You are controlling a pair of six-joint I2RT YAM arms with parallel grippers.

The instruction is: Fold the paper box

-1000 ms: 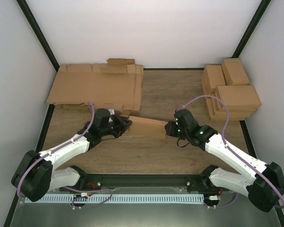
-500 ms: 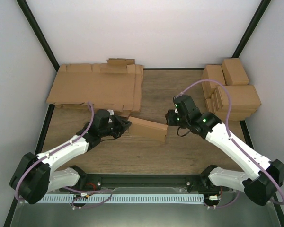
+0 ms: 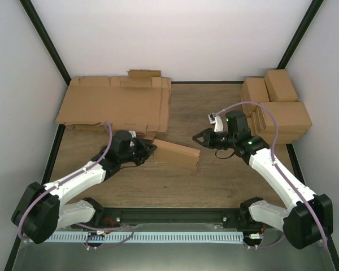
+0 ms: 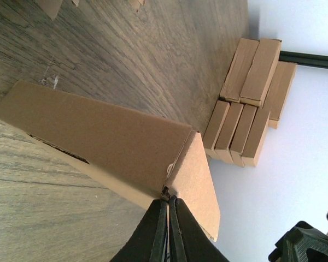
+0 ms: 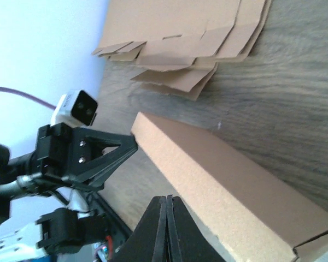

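Note:
The paper box [image 3: 177, 153], a closed long brown cardboard shape, lies slanted on the wooden table in the middle of the top view. My left gripper [image 3: 153, 149] is at its left end, shut on a thin edge at the box's corner [image 4: 177, 164]; the black fingers [image 4: 156, 229] are pressed together there. My right gripper [image 3: 197, 138] hovers just behind the box's right end, apart from it, shut with nothing between its fingers [image 5: 177, 229]. In the right wrist view the box [image 5: 224, 174] runs below that gripper, and the left gripper [image 5: 132, 143] meets its far end.
A pile of flat cardboard sheets [image 3: 116, 104] lies at the back left, also seen from the right wrist [image 5: 191, 33]. Stacked finished boxes [image 3: 277, 110] stand at the back right [image 4: 251, 82]. Black frame posts and white walls bound the table.
My right gripper has let go of the box's right end, lifted back, and shut. The box's right end has settled slightly. The left gripper stays put.

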